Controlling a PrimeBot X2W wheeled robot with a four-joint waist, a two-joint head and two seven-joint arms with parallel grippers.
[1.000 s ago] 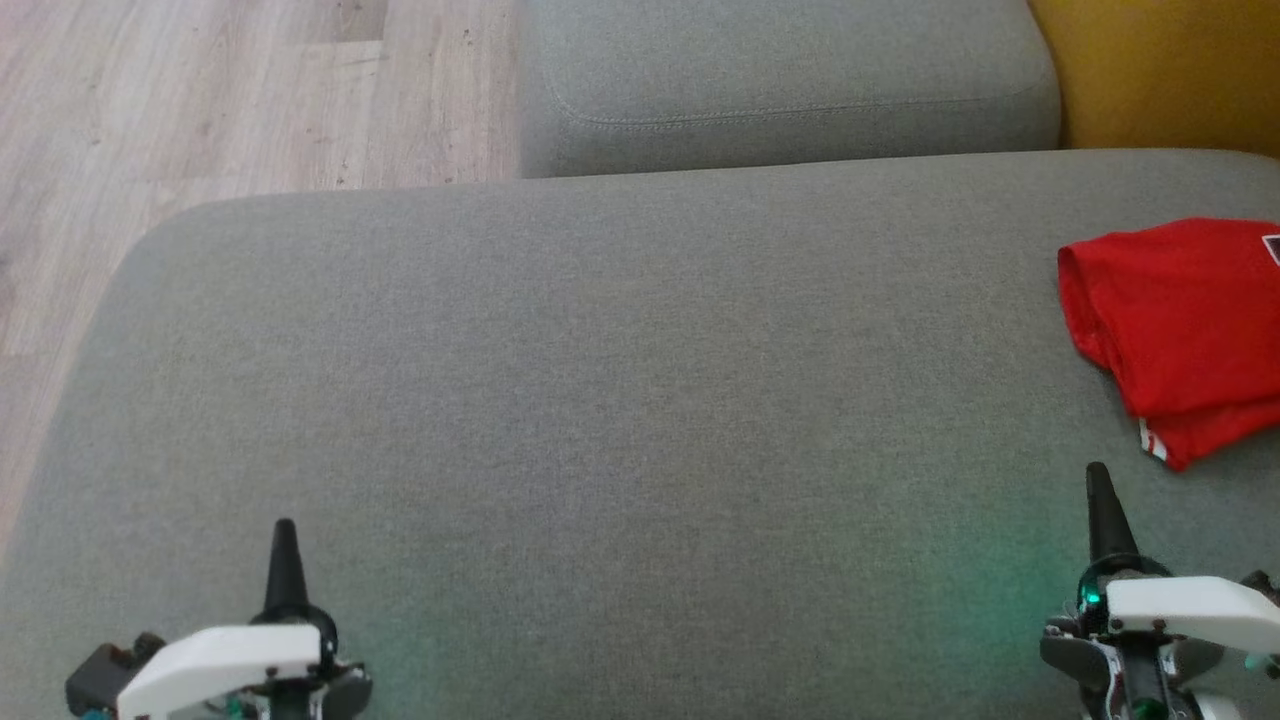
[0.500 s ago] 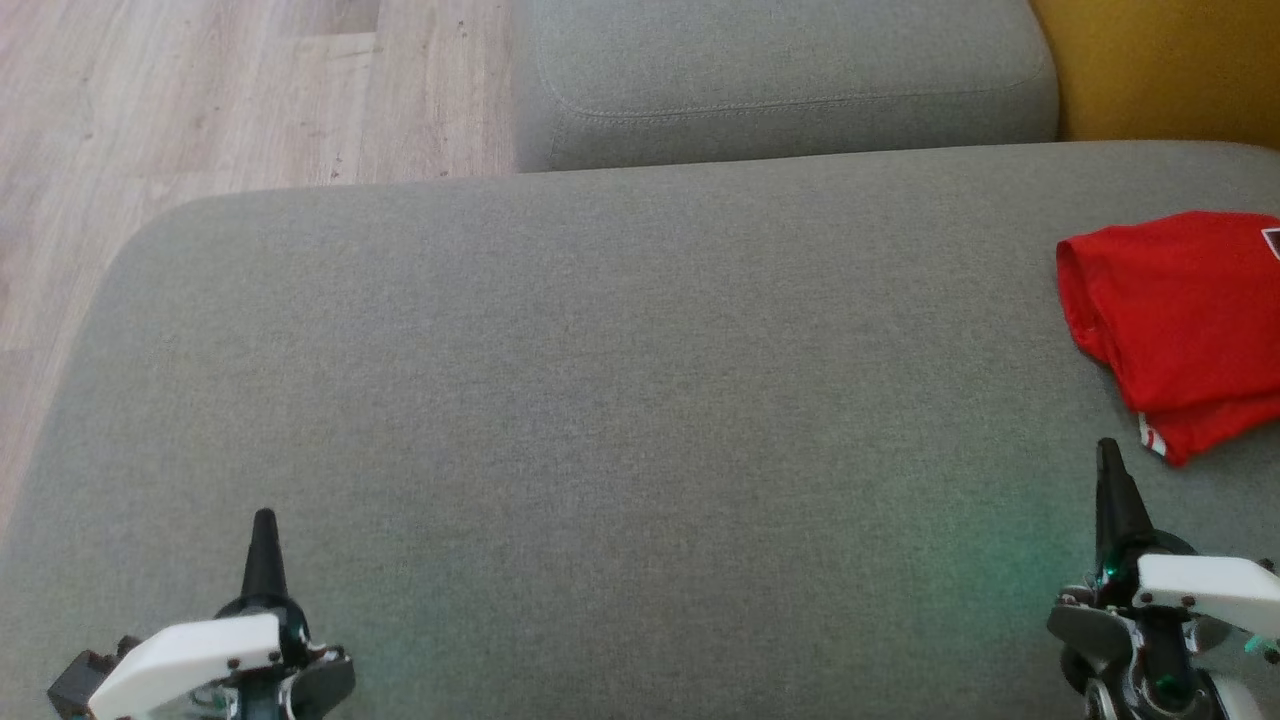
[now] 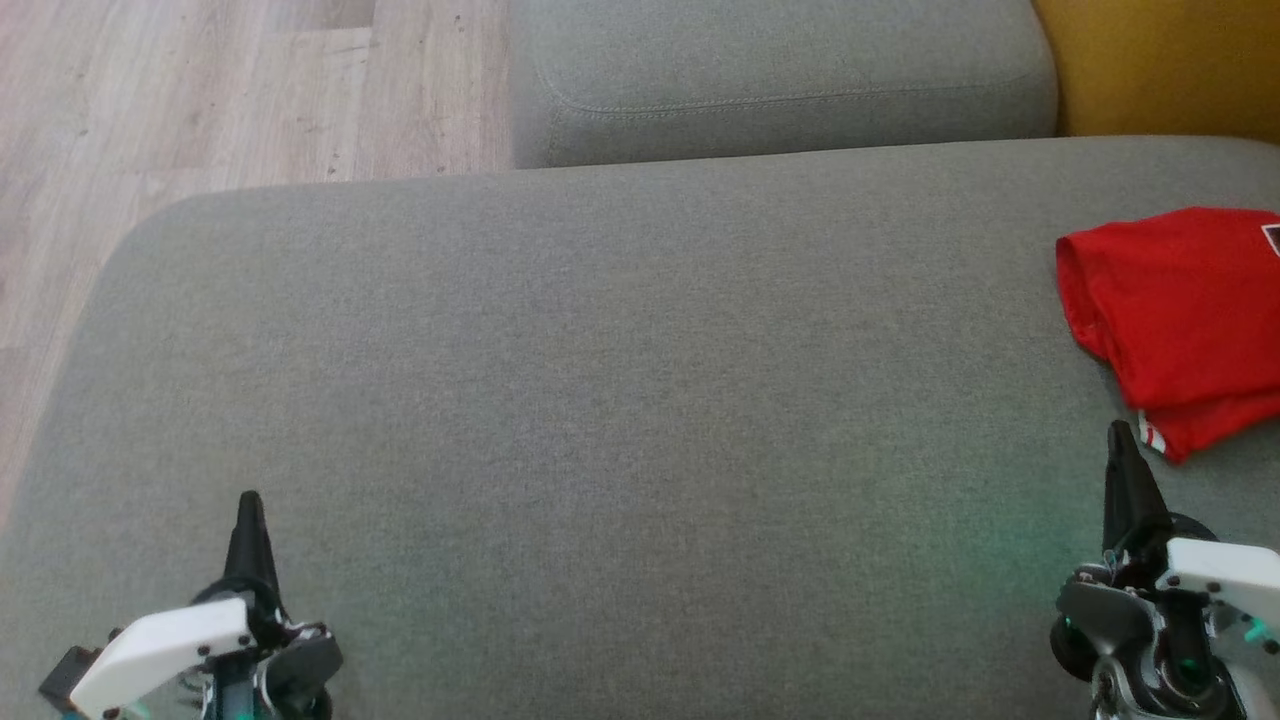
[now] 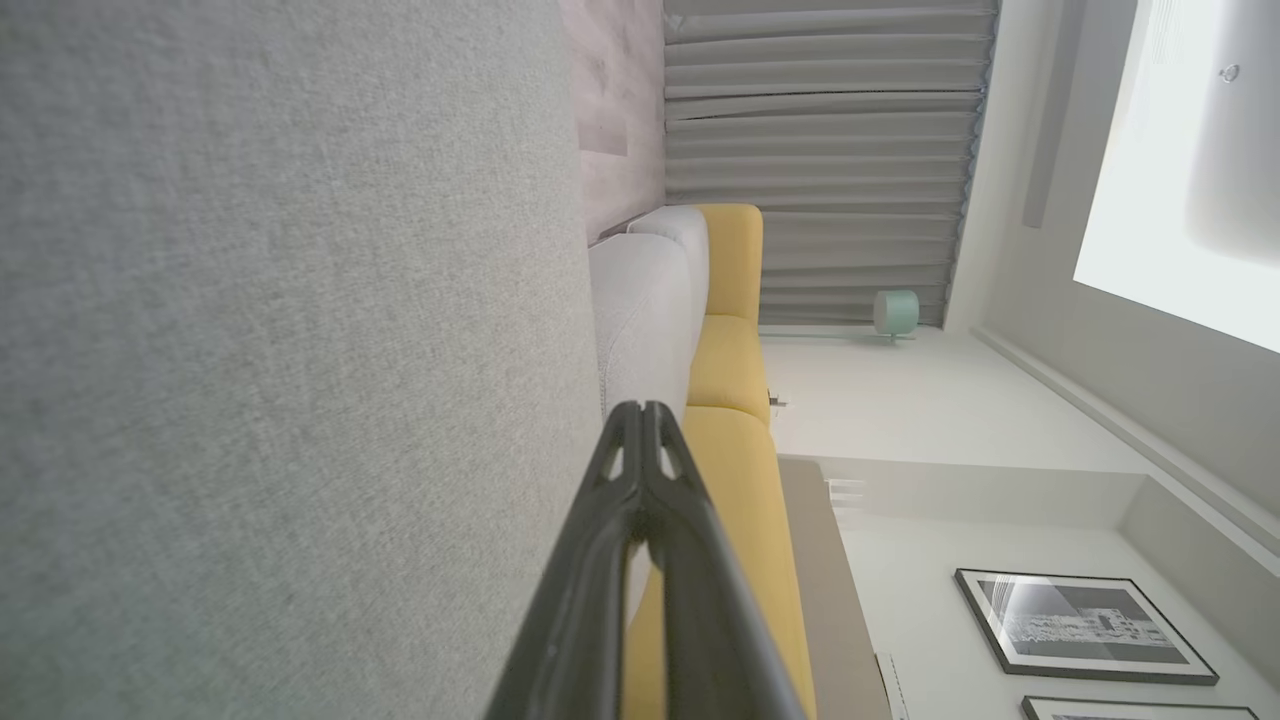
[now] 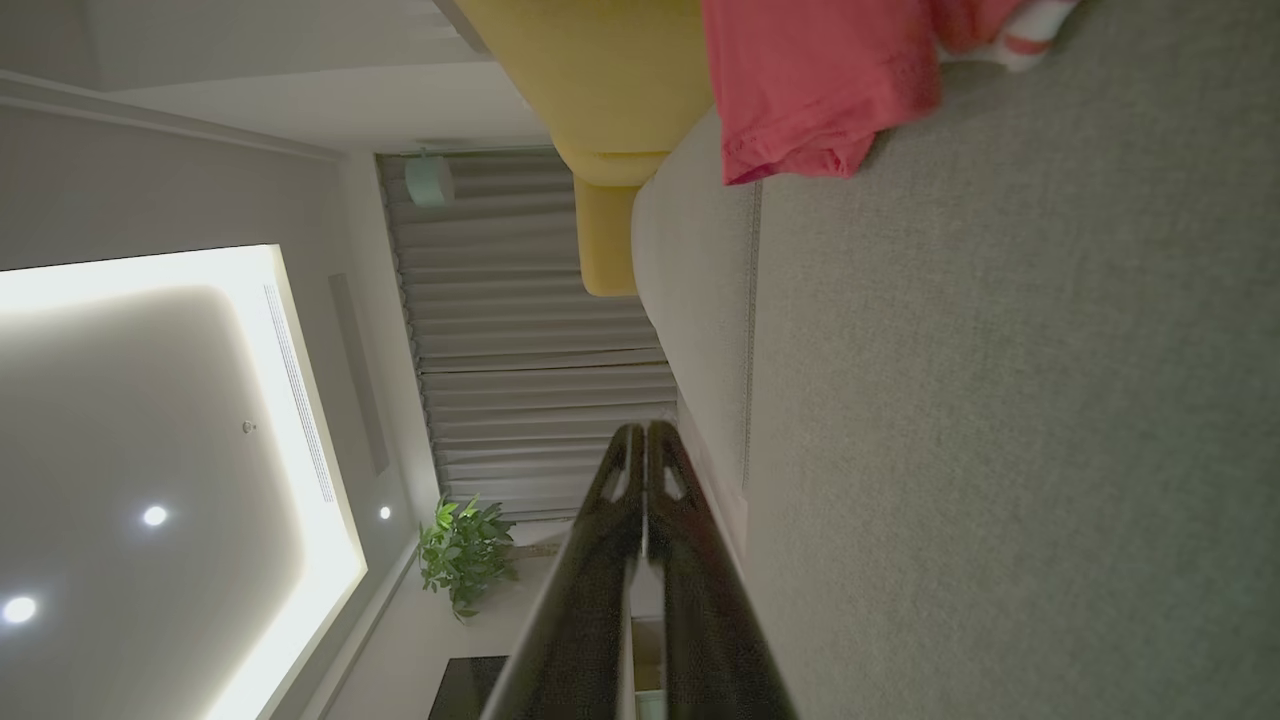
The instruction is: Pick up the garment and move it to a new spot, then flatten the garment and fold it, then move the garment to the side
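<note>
Since a second ago, the right hand (image 3: 1121,435) has crept up just beside the near corner of the folded red garment (image 3: 1185,310), and the left hand (image 3: 249,503) has drifted left. Both hands are closed and empty. The garment lies at the right of the grey sofa (image 3: 600,350), cut off by the picture's edge.

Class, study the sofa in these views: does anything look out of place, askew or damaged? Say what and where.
Only the red garment, at the grey cushion's right side: it is folded unevenly, lying at a tilt, with a white-striped corner sticking out underneath. Nothing looks spilled or damaged.
</note>
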